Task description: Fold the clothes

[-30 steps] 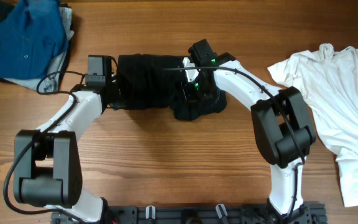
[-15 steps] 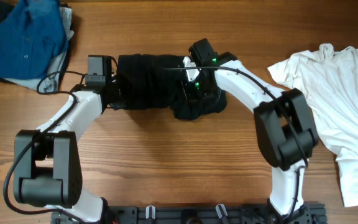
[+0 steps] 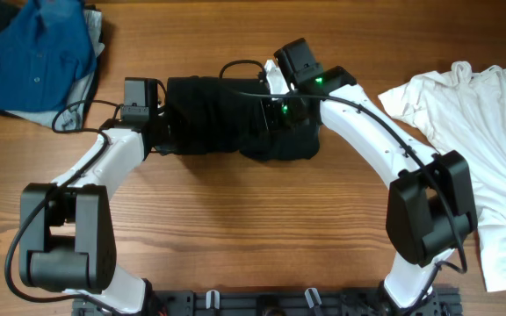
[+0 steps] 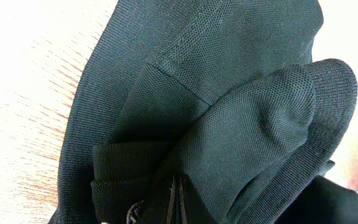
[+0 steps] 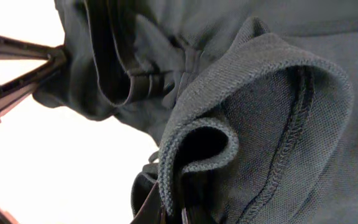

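Note:
The clothes point(image 3: 222, 118), a black T-shirt, lie bunched in a thick roll at the middle of the wooden table point(image 3: 235, 228). My left gripper point(image 3: 169, 132) is shut on the roll's left end. In the left wrist view the black knit clothes point(image 4: 229, 112) fill the frame, and the shut left gripper point(image 4: 179, 200) pinches a fold at the bottom edge. My right gripper point(image 3: 275, 118) is shut on the right part of the bundle. In the right wrist view the right gripper point(image 5: 180, 211) clamps a curled hem of the clothes point(image 5: 260, 112).
A blue buttoned shirt point(image 3: 33, 53) lies crumpled on a grey garment at the back left corner. A white T-shirt point(image 3: 481, 140) is spread along the right edge. The arm bases point(image 3: 262, 303) stand at the front edge.
My right arm has swung rightward and back, with its wrist turned, and the right end of the black bundle has shifted slightly with it. The left arm has stayed still.

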You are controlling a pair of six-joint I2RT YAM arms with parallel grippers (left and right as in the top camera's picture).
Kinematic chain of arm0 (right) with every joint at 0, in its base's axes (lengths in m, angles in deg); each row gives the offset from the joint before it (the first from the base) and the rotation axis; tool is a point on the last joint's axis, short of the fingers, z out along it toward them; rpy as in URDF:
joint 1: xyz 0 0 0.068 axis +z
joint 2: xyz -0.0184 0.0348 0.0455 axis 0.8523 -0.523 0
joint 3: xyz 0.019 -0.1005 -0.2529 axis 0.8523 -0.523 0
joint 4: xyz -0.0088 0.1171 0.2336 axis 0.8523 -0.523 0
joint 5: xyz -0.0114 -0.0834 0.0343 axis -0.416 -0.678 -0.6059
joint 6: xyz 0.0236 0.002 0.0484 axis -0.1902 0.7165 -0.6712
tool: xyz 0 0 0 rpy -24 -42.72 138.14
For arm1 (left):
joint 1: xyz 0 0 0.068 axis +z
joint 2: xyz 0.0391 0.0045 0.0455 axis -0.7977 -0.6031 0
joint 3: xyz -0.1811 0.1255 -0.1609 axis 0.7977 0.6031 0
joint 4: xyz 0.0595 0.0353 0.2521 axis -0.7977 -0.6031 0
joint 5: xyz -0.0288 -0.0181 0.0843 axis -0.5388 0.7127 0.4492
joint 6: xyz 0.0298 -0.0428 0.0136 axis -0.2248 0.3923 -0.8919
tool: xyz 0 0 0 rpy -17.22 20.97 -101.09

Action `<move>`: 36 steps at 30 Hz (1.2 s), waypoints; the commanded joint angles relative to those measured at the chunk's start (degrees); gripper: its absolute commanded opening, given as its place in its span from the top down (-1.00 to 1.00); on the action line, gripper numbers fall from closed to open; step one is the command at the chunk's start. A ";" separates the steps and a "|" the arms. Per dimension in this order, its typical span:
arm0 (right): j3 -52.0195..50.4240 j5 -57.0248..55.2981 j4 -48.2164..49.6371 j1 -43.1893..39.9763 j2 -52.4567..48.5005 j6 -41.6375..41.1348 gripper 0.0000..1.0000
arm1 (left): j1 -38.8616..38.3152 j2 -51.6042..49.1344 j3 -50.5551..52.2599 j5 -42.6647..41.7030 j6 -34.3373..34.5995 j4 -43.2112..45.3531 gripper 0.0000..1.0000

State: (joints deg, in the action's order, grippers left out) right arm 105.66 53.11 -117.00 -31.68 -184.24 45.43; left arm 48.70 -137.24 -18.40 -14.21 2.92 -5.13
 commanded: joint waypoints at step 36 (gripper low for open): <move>0.66 -5.53 10.38 -5.20 6.71 -10.45 0.91 | 0.33 0.59 -0.22 -0.72 -0.37 0.15 0.92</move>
State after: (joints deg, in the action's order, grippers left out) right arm 105.66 44.59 -107.43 -37.04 -177.58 34.94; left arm 48.70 -137.24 -18.40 -14.23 2.92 -5.13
